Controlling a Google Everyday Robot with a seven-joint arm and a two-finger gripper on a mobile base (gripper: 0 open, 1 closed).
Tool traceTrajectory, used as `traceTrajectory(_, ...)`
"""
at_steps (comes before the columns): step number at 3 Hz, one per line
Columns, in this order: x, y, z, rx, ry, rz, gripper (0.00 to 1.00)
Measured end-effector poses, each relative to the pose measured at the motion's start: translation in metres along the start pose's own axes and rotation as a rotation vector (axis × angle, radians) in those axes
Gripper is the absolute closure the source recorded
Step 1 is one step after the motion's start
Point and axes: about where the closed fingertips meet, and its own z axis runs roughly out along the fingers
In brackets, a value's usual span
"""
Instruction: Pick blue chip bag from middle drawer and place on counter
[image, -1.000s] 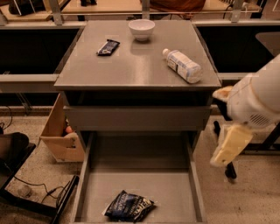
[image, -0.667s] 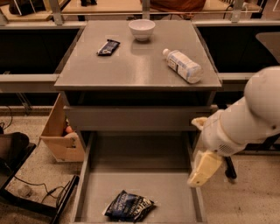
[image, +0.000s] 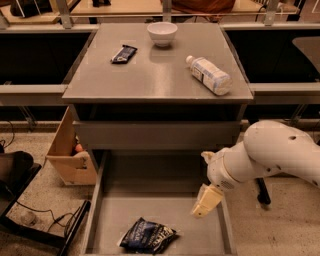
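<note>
Crinkled navy-blue foil chip bag (image: 148, 235): lies flat on floor of open wide shallow grey metal middle drawer (image: 197, 237), bottom centre of frame. Cream gripper (image: 206, 201): hangs over drawer's right side, lower right of centre, apart from bag; fully open.

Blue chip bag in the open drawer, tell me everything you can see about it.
The blue chip bag is a crinkled dark navy foil packet with white lettering and pale edges. It lies flat and slightly skewed on the floor of the open drawer, near its front edge. Nothing else touches it. The end effector hangs over the drawer's right side, apart from the bag.
</note>
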Motion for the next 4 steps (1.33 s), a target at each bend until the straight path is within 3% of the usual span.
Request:
traceTrajectory(1, 0.0, 0.0, -0.001, 0.001, 0.0, -0.001, 0.0)
traceTrajectory(2, -0.002, 0.001, 0.024, -0.024, 0.013, -0.001, 0.0)
traceTrajectory(4, 0.007, 0.018, 0.211, -0.202, 0.135, 0.047, 0.0)
